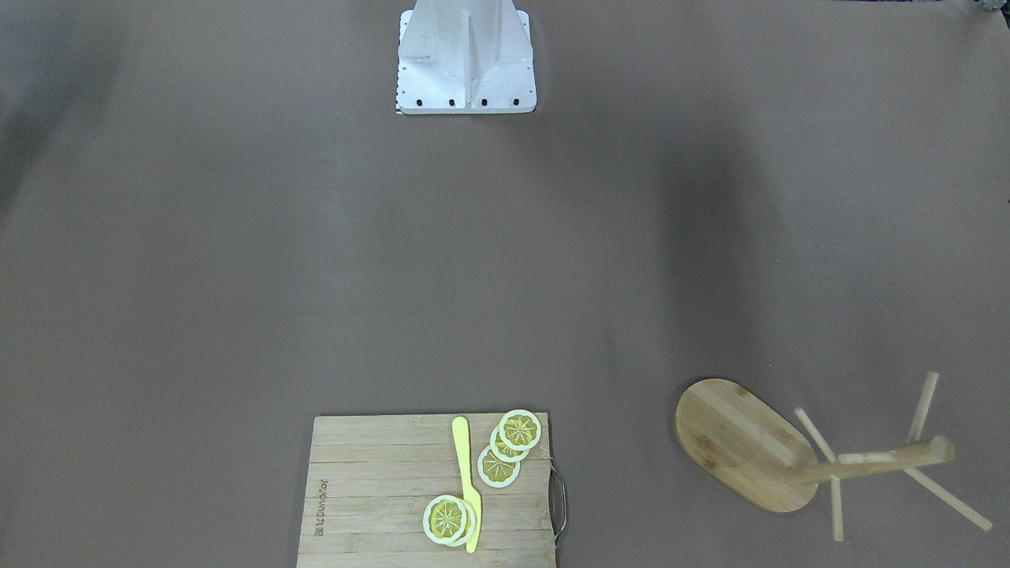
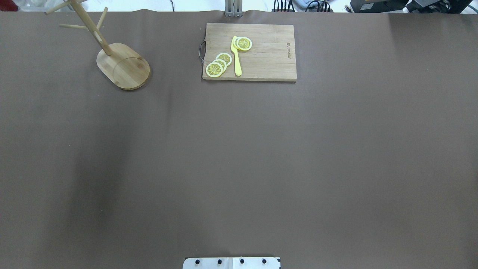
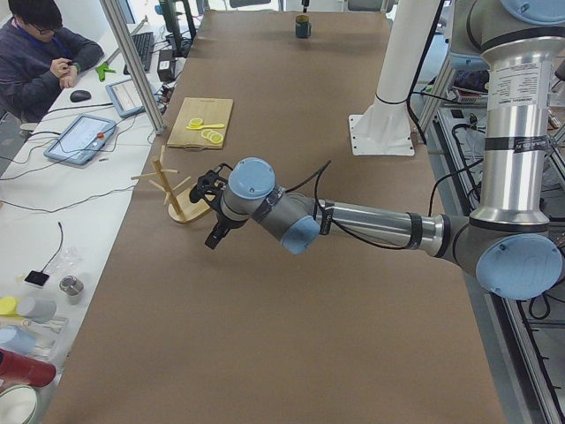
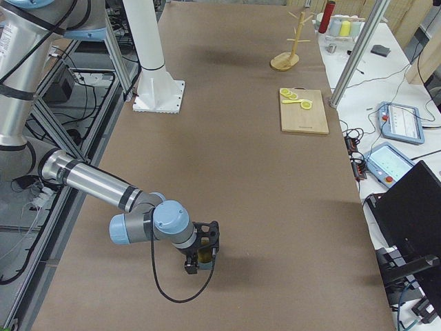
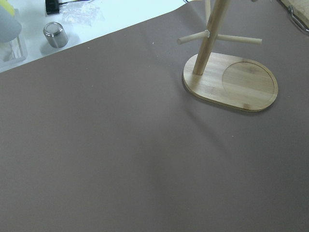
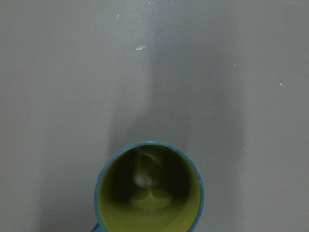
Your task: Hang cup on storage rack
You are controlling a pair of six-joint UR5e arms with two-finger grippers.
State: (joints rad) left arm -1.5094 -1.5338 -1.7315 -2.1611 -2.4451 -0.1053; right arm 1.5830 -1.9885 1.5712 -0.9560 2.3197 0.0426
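The cup is dark blue with a yellow inside and stands upright on the table. In the right wrist view it is seen from above, at the bottom edge. In the exterior right view the right gripper is down at the cup; I cannot tell whether it is shut. The wooden storage rack stands at the far left corner, with nothing on its pegs. It also shows in the left wrist view. In the exterior left view the left gripper hovers beside the rack; it is open.
A cutting board with lemon slices and a yellow knife lies at the far middle. The robot base stands at the near edge. A metal tin and operator desks lie beyond the table.
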